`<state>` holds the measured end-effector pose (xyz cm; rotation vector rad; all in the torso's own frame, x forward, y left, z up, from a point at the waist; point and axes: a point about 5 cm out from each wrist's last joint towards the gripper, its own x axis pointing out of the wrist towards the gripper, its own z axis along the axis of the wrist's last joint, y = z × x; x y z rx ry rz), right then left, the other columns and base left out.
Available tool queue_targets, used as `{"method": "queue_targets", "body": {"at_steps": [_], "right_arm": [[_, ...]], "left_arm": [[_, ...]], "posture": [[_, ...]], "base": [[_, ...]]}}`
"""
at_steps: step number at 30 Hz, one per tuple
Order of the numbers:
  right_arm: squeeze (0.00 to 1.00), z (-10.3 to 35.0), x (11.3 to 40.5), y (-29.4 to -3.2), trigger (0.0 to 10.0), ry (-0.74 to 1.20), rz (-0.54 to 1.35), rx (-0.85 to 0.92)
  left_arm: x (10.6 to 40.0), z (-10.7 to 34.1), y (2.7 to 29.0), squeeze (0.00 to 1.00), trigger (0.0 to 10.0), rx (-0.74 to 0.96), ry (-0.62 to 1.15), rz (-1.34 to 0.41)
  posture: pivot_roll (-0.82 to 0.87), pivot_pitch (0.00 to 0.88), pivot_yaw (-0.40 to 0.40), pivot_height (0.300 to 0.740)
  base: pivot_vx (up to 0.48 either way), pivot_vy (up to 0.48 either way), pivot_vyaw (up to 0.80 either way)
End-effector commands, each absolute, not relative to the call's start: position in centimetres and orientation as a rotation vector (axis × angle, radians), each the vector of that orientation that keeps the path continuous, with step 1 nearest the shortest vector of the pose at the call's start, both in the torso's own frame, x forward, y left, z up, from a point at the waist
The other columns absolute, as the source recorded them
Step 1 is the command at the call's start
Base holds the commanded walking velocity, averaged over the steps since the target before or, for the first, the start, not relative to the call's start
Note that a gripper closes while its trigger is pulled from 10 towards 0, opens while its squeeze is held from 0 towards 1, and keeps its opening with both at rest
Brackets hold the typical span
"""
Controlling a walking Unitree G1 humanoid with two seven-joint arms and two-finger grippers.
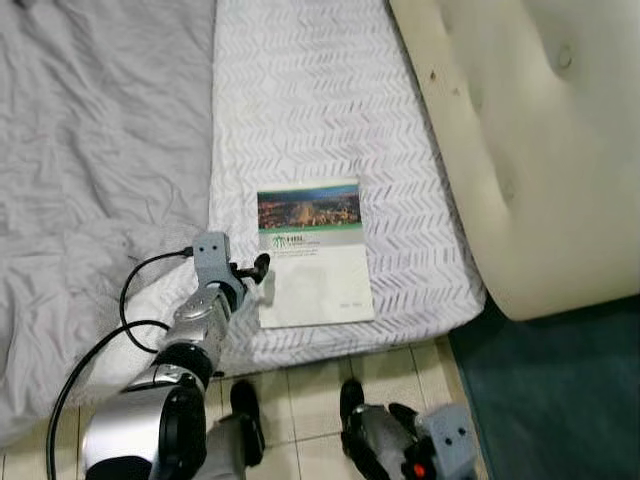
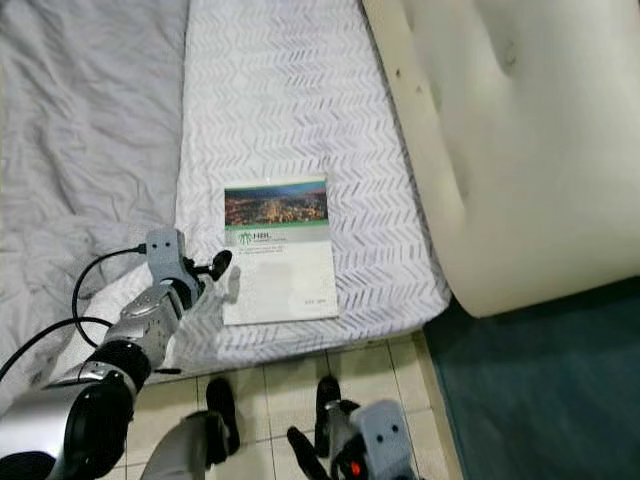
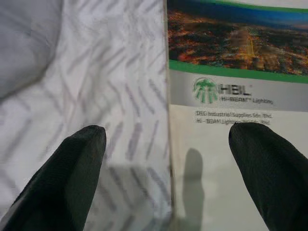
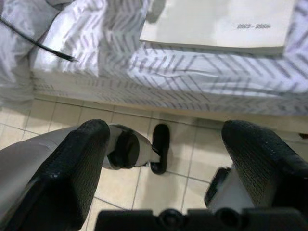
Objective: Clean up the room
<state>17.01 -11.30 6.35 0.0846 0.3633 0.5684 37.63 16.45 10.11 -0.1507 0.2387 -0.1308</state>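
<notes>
A catalogue (image 1: 314, 254) with a city-lights photo, a green stripe and a white lower cover lies flat on the chevron-patterned mattress (image 1: 300, 90), near its front edge. My left gripper (image 1: 252, 270) hovers at the catalogue's left edge, open; in the left wrist view one black finger (image 3: 72, 178) is over the sheet and the other over the catalogue's cover (image 3: 231, 96). My right gripper (image 4: 163, 159) hangs high over the tiled floor (image 4: 48, 115) in front of the bed, open and holding nothing.
A rumpled grey duvet (image 1: 90, 150) covers the bed's left side. A cream padded headboard or cushion (image 1: 530, 130) leans at the right, with a dark teal surface (image 1: 560, 390) below it. A black cable (image 1: 130, 300) loops from my left arm. My feet (image 1: 300, 410) stand on the tiles.
</notes>
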Motion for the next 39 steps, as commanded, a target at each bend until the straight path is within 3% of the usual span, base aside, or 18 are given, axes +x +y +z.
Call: {"method": "queue_targets", "body": {"at_steps": [1, 3, 5, 8, 9, 14, 15, 16, 18, 20, 23, 30, 39], "right_arm": [[0.00, 4.9, 18.6, -11.2, 10.0, 0.368, 0.560, 0.081], [0.00, 4.9, 18.6, -11.2, 10.0, 0.368, 0.560, 0.081], [0.00, 4.7, 20.5, -11.8, 10.0, 0.333, 0.516, 0.062], [0.00, 4.8, 21.3, -12.2, 10.0, 0.319, 0.487, 0.053], [0.00, 5.2, 22.1, -13.0, 10.0, 0.286, 0.444, 0.047], [0.00, 5.6, 22.8, -13.7, 10.0, 0.255, 0.402, 0.036], [0.00, 6.0, 23.5, -14.4, 10.0, 0.223, 0.357, 0.034], [0.00, 6.0, 23.5, -14.4, 10.0, 0.223, 0.357, 0.034], [0.00, 6.7, 24.0, -16.6, 10.0, 0.159, 0.214, 0.021], [0.00, 6.7, 24.0, -16.6, 10.0, 0.159, 0.214, 0.021], [0.00, 7.0, 24.1, -18.6, 10.0, 0.107, 0.075, 0.001], [0.00, 6.9, 26.6, -19.1, 10.0, 0.089, 0.027, -0.010], [0.00, 6.5, 26.7, -19.4, 10.0, 0.096, 0.021, -0.011]], "left_arm": [[36.4, 8.8, 18.2, 1.00, 10.0, -0.048, 0.244, -0.176], [36.4, 8.8, 18.2, 1.00, 10.0, -0.048, 0.244, -0.176], [36.0, 8.9, 18.8, 1.00, 10.0, 0.042, 0.204, -0.238], [35.8, 9.0, 18.9, 1.00, 10.0, 0.091, 0.185, -0.263], [35.4, 8.9, 18.6, 1.00, 10.0, 0.158, 0.148, -0.301], [34.6, 8.5, 17.9, 1.00, 10.0, 0.197, 0.121, -0.329], [33.6, 7.9, 17.0, 0.00, 10.0, 0.225, 0.090, -0.348], [33.6, 7.9, 17.0, 0.00, 10.0, 0.225, 0.090, -0.348], [30.4, 6.8, 15.1, 0.00, 10.0, 0.218, 0.034, -0.328], [30.4, 6.8, 15.1, 0.00, 10.0, 0.218, 0.034, -0.328], [28.2, 6.9, 14.0, 0.00, 10.0, 0.181, -0.023, -0.277], [29.3, 5.3, 13.2, 0.00, 10.0, 0.071, 0.096, -0.260], [28.9, 5.4, 12.6, 0.00, 10.0, 0.056, 0.141, -0.283]], "posture": [[-0.23, 0.319, 0.019, 0.740], [-0.23, 0.319, 0.019, 0.740], [-0.17, 0.214, 0.040, 0.740], [-0.15, 0.181, 0.042, 0.740], [-0.11, 0.106, 0.047, 0.740], [-0.09, 0.059, 0.049, 0.740], [-0.07, 0.016, 0.046, 0.740], [-0.07, 0.016, 0.046, 0.740], [-0.06, 0.000, 0.050, 0.740], [-0.06, 0.000, 0.050, 0.740], [-0.04, 0.000, 0.054, 0.740], [-0.05, 0.000, 0.053, 0.740], [-0.06, 0.000, 0.042, 0.740]], "base": [[0.000, 0.000, 0.00], [0.000, 0.000, 0.00], [0.000, 0.000, 0.00], [0.000, 0.000, 0.00], [0.000, 0.000, 0.00], [0.000, 0.000, 0.00], [0.000, 0.000, 0.00], [0.000, 0.000, 0.00], [0.000, 0.000, 0.00], [0.000, 0.000, 0.00], [0.000, 0.000, 0.00], [-0.079, 0.292, 0.00], [0.000, 0.457, 0.00]]}}
